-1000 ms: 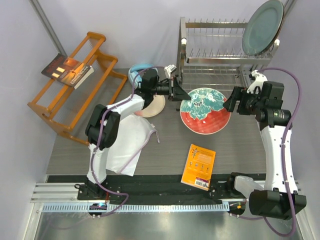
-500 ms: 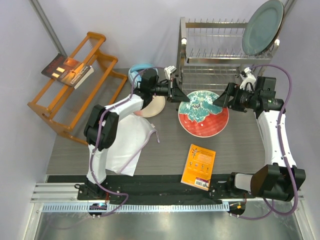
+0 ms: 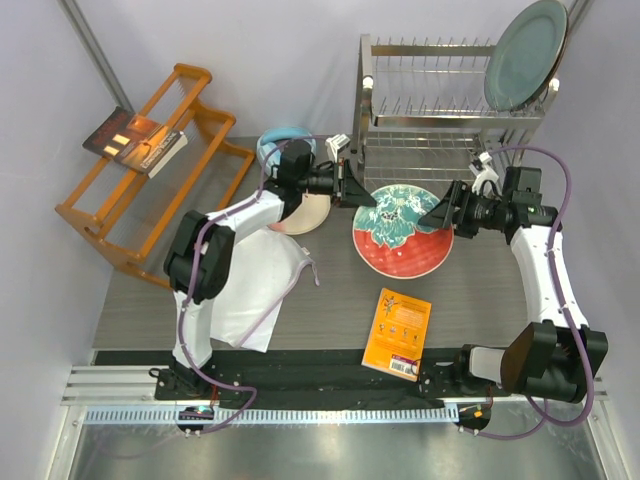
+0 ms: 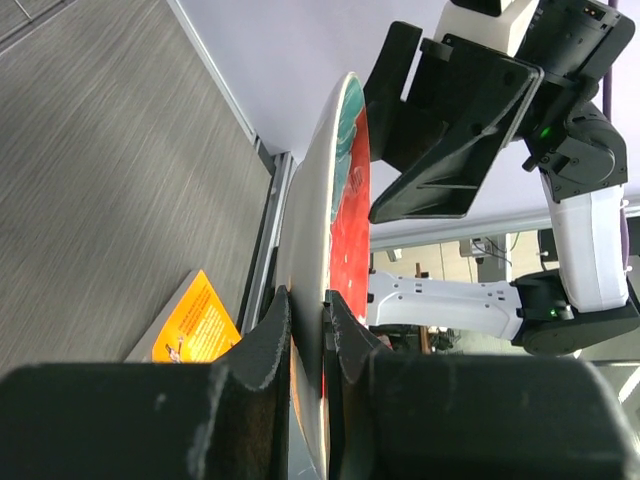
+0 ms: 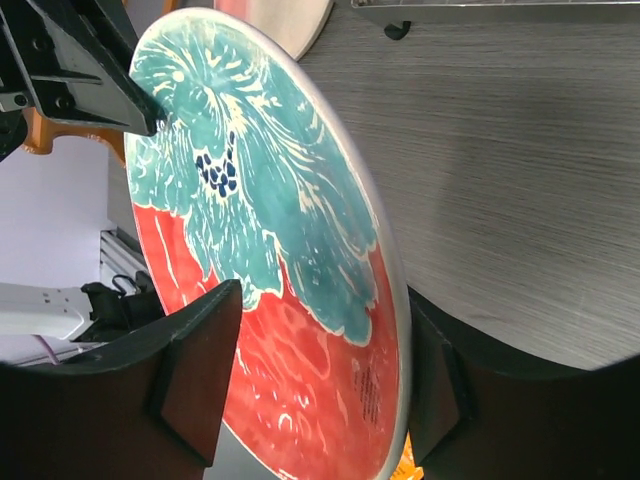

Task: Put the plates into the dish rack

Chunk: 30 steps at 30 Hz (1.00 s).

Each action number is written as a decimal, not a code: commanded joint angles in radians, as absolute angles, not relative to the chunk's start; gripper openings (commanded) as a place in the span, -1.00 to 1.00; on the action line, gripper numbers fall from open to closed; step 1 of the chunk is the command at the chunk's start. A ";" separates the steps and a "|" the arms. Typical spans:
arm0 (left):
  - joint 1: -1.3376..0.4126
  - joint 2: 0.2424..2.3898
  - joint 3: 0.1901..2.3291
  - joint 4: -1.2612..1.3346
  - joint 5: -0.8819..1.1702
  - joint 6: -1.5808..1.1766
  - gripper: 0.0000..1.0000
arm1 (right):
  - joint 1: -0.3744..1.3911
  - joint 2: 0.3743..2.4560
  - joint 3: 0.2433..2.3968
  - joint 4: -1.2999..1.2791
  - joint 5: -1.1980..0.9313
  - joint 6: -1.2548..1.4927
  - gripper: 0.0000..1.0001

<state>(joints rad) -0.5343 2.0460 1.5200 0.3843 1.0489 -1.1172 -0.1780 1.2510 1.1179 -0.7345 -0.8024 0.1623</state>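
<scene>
The teal-and-red patterned plate (image 3: 405,232) (image 4: 342,190) (image 5: 260,230) hangs tilted above the table in front of the silver dish rack (image 3: 440,125). My left gripper (image 3: 357,193) (image 4: 307,300) is shut on its left rim. My right gripper (image 3: 441,212) (image 5: 318,312) is open, its fingers straddling the opposite rim, one across the painted face, one behind. A pale grey-green plate (image 3: 526,53) stands in the rack's upper tier at the right. A pink-and-cream plate (image 3: 313,213) lies flat under my left arm.
Light blue headphones (image 3: 279,141) lie behind the left arm. An orange wooden rack (image 3: 150,175) with a book (image 3: 135,142) stands at the left. A white cloth (image 3: 255,290) and an orange booklet (image 3: 397,333) (image 4: 190,325) lie on the near table.
My right gripper has swung left to the plate, its jaws now around the right rim and narrower. The plate, in the left gripper, has shifted slightly left.
</scene>
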 commanded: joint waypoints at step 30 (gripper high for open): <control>-0.422 1.499 1.434 -0.534 0.098 -0.069 0.99 | -0.187 1.500 2.494 -0.930 -0.712 0.135 -0.98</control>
<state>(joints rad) -0.4049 1.5093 1.4872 -0.4122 0.5537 -0.2584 -0.1787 1.3899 2.2021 -1.1267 -0.7650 0.0494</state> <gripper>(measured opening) 0.928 0.148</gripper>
